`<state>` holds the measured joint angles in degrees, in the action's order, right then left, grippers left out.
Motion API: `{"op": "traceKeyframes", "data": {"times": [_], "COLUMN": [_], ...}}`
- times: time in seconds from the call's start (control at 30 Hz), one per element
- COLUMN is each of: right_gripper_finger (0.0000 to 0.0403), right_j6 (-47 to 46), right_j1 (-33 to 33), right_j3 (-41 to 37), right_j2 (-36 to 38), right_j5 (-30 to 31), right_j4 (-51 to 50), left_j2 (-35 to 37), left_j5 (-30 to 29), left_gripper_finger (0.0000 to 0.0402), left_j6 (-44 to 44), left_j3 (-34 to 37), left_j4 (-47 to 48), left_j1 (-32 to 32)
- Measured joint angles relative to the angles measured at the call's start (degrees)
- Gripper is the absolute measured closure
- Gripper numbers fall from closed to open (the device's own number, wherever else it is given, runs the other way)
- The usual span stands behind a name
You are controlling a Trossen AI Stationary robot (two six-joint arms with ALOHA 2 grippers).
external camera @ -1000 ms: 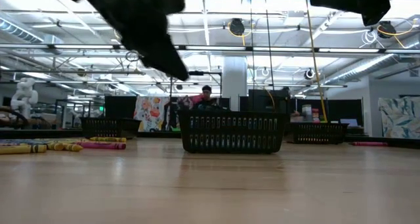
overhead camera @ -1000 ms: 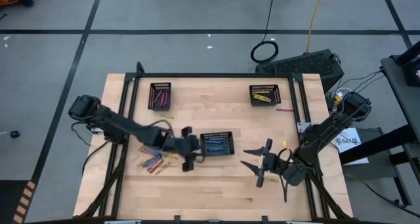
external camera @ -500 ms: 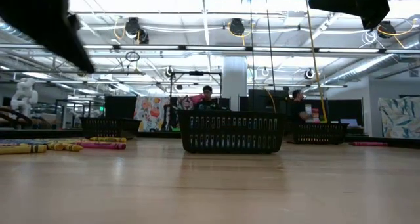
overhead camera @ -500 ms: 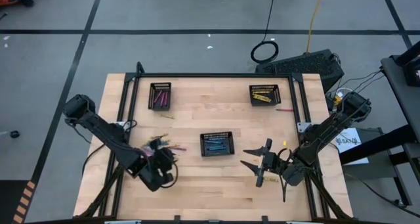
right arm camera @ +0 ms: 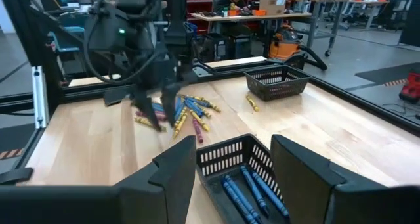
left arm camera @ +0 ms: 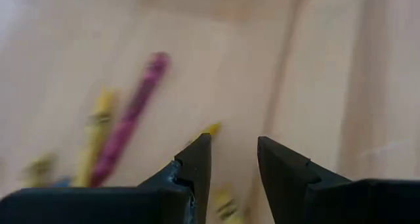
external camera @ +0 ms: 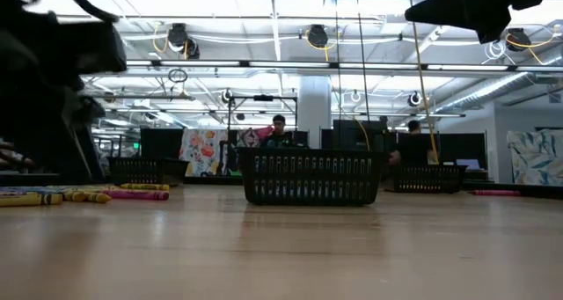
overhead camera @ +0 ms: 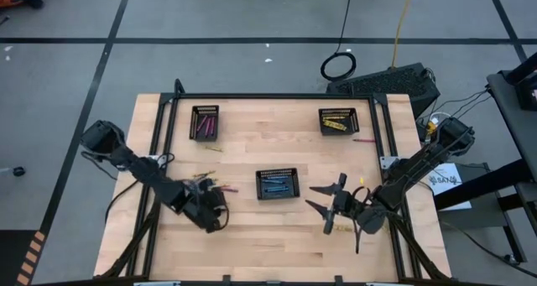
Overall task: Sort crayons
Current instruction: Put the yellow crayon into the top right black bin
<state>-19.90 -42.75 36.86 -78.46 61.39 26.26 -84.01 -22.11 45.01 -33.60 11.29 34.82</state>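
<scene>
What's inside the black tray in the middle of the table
The middle tray holds blue crayons, lying roughly parallel on its floor; at least three show in the right wrist view. The right gripper's fingers cover the tray's near end, so any more crayons there can't be seen.

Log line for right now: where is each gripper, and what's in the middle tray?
left gripper: open, empty, over loose crayons | right gripper: open, empty, waiting right of middle tray | middle tray: blue crayons

High cam looks straight down on table (overhead camera: 277,227); low cam level across it; wrist cams close; all but left wrist share middle tray (overhead camera: 277,184).
</scene>
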Motion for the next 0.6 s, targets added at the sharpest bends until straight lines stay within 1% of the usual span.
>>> {"op": "traceKeyframes", "data": {"times": [0.07, 0.13, 0.27, 0.33, 0.4, 0.53, 0.6], "right_gripper_finger": [0.0218, 0.0218, 0.0218, 0.0218, 0.0218, 0.0218, 0.0218], "right_j6": [0.0, 0.0, -1.1, -2.6, -5.1, -13.9, -18.9], "right_j1": [0.2, 0.2, 0.2, 0.2, 0.2, 0.0, -0.6], "right_j3": [0.0, 0.0, 0.0, 0.0, 0.0, 0.0, 0.0], "right_j2": [0.0, 0.0, -0.1, -0.6, -1.1, -1.2, -1.2], "right_j5": [0.0, -0.1, -0.3, -3.0, -8.3, -24.9, -32.2], "right_j4": [0.0, 0.0, -0.8, -2.6, -5.8, -10.4, -12.5], "left_j2": [0.0, 0.0, 0.0, 0.0, 0.0, 0.0, 0.0], "left_j5": [3.2, 4.3, 4.5, 4.2, 3.2, 2.3, 2.3], "left_gripper_finger": [0.0278, 0.0278, 0.0278, 0.0278, 0.0278, 0.0278, 0.0278], "left_j6": [-4.5, -8.0, -13.1, -15.3, -17.3, -22.1, -24.5], "left_j3": [2.7, 4.3, 5.0, 5.0, 5.0, 5.0, 5.0], "left_j4": [-8.6, -14.5, -19.1, -21.5, -24.9, -33.7, -37.0], "left_j1": [-2.0, -3.5, -5.8, -6.7, -7.3, -7.8, -7.8]}}
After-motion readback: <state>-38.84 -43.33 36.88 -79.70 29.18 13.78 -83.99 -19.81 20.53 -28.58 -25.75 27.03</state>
